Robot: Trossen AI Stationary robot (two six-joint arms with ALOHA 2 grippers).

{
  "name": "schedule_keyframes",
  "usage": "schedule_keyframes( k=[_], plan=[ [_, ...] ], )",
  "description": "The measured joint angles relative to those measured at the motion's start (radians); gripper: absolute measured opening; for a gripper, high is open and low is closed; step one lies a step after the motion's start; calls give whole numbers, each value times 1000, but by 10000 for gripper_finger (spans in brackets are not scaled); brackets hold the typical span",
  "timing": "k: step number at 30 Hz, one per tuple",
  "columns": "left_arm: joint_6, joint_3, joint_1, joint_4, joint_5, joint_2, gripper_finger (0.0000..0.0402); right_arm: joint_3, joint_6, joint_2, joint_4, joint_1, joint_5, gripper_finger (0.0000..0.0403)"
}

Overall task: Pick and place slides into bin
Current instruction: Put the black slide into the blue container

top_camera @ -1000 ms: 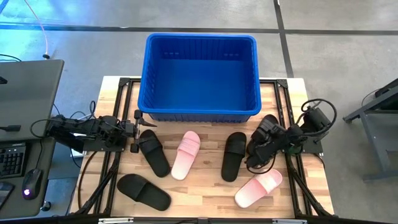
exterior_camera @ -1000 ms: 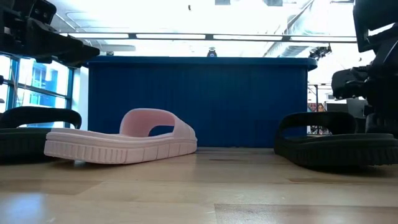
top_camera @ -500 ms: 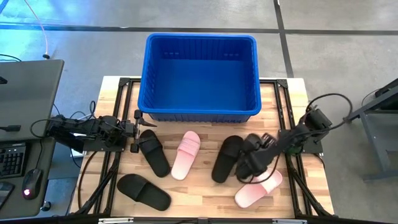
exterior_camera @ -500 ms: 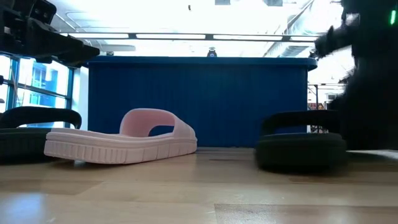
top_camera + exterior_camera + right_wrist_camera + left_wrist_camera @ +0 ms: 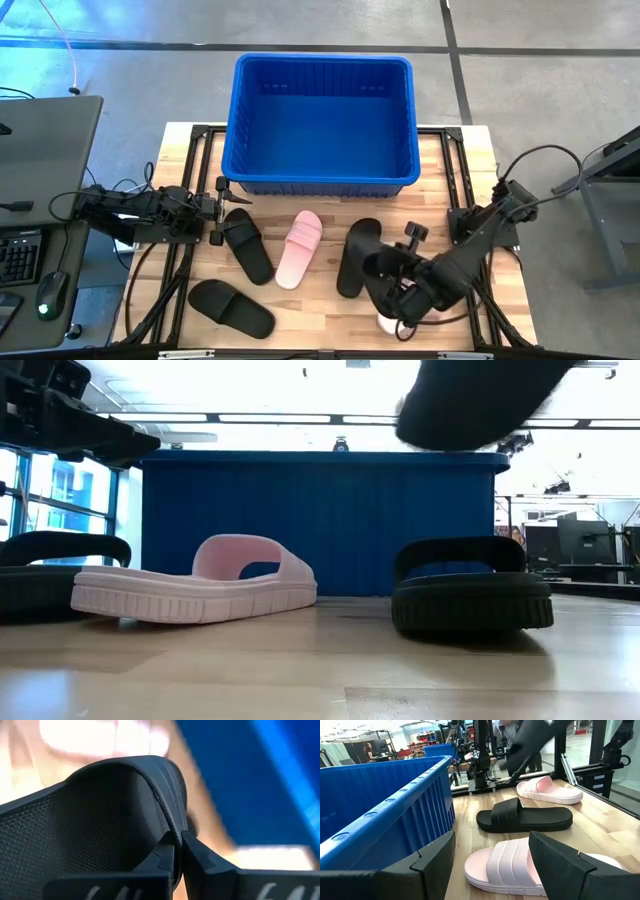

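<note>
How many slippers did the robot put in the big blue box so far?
Done: none yet; the big bright blue plastic crate is empty. In hand: the right gripper is shut on the strap of one black slide sandal, held up off the wooden table. Left: that one, plus three black slides and two pale pink slides lying there. The left gripper waits open beside the crate.
</note>
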Motion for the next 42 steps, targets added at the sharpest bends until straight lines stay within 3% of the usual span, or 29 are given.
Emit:
schedule_keyframes(
  k=[3, 7, 10, 13, 18, 22, 24, 26, 30, 33, 38, 42],
  plan=[
    [0, 0, 0, 0, 0, 0, 244, 70, -127, 0, -4, 10, 122, 1],
    [0, 0, 0, 0, -6, 0, 244, 136, -252, -2, -60, -8, 421, 1],
    [1, 0, 0, 4, -45, 0, 244, 137, -404, -26, -59, -75, 640, 0],
    [0, 0, 0, 10, -90, 0, 244, 137, -513, -55, -58, -201, 712, 0],
    [-4, 0, 0, 38, -108, 1, 244, 136, -615, -101, -57, -526, 651, 0],
    [-55, 0, 0, 51, -104, 0, 243, 136, -727, -95, -12, -788, 497, 0],
    [-110, 2, 0, 58, -64, 0, 243, 135, -824, -78, 63, -902, 414, 0],
    [-171, 2, 0, 71, 42, 0, 243, 135, -948, -52, 179, -992, 316, 0],
    [-182, 1, 0, 219, 188, 0, 243, 135, -1231, 23, 482, -1110, 109, 0],
    [-141, 1, 0, 338, 255, 0, 243, 135, -1354, 106, 641, -1171, 28, 0],
    [-146, 1, 0, 409, 377, 0, 243, 135, -1401, 265, 673, -1268, 69, 0],
    [-152, 1, 0, 405, 412, 0, 243, 134, -1359, 380, 611, -1345, 70, 0]
  ],
)
